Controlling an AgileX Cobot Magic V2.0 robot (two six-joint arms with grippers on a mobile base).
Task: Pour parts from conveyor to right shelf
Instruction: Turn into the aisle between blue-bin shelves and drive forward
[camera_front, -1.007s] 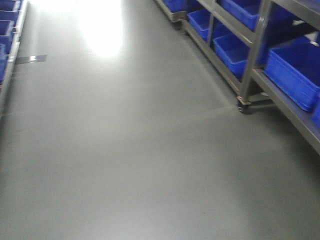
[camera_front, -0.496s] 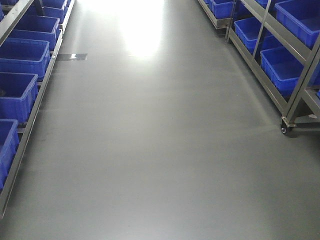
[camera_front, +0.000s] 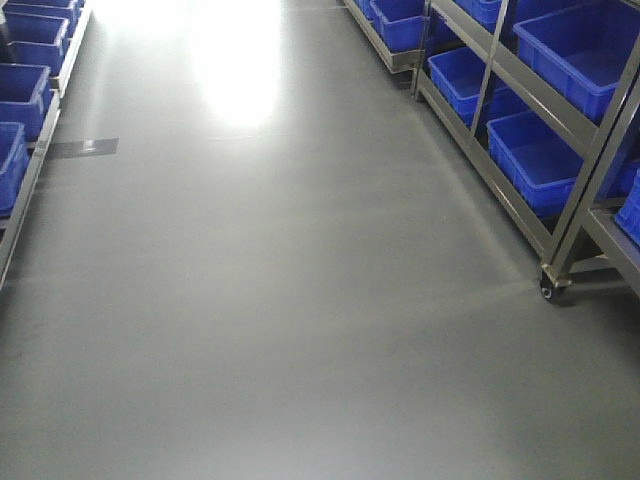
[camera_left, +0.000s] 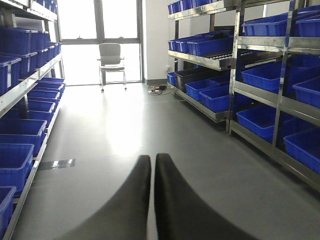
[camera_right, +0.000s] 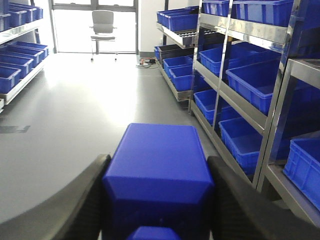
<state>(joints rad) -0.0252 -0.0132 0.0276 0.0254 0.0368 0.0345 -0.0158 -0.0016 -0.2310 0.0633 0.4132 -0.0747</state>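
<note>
1. Plainly, the right gripper (camera_right: 159, 165) is clamped on a part (camera_right: 157, 145), with one finger against each side face. The part sits level between them, probably so it rides securely while the base travels.
2. The left gripper (camera_left: 152, 160) has its fingers pressed together with nothing between them. It carries no load, so it looks parked out of the way.
3. The shelf (camera_front: 530, 85) lines the right of the aisle, near but not within reach. Its bins (camera_front: 545, 160) are open-topped and face the aisle, so a part can be tipped in from this side.
4. Only floor (camera_front: 280, 300) lies ahead, and the conveyor is in no view. I judge the pick-up done and the delivery yet to come.
5. The base must close on the shelf first, and its castor (camera_front: 548, 290) juts toward the aisle as a possible snag.
</note>
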